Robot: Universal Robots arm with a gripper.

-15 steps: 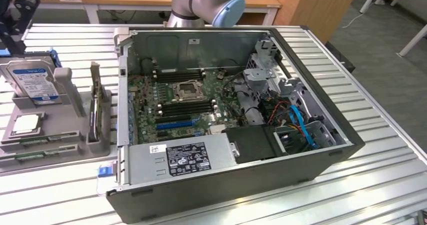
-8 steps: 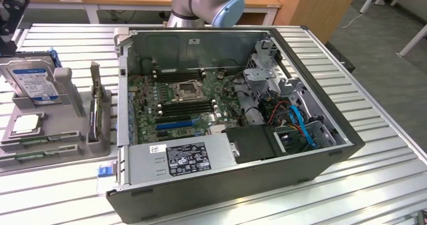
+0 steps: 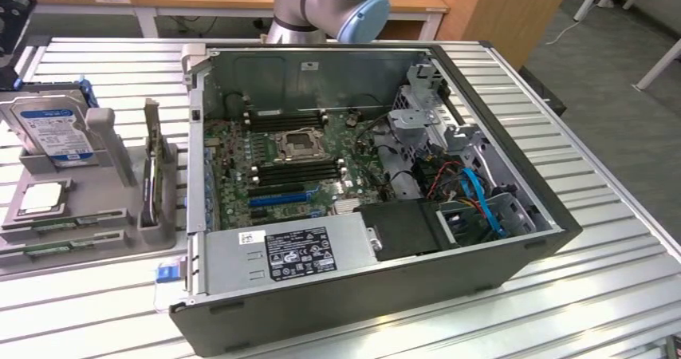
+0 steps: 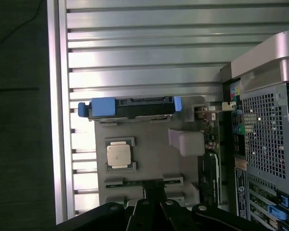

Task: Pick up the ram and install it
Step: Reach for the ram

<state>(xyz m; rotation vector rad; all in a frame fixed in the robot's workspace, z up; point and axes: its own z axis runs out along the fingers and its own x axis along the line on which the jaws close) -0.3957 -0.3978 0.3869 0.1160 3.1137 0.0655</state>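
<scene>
Here the pincer (image 4: 154, 192) is clenched, its tips over the grey tray (image 4: 149, 130) near the processor chip (image 4: 119, 155). In the exterior view the ram (image 3: 43, 226) stands on edge in that tray at about eight o'clock, the open computer case (image 3: 511, 263) at its three o'clock.

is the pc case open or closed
Open. The computer case lies on its side with no panel on top, leaving the motherboard and power supply exposed.
</scene>
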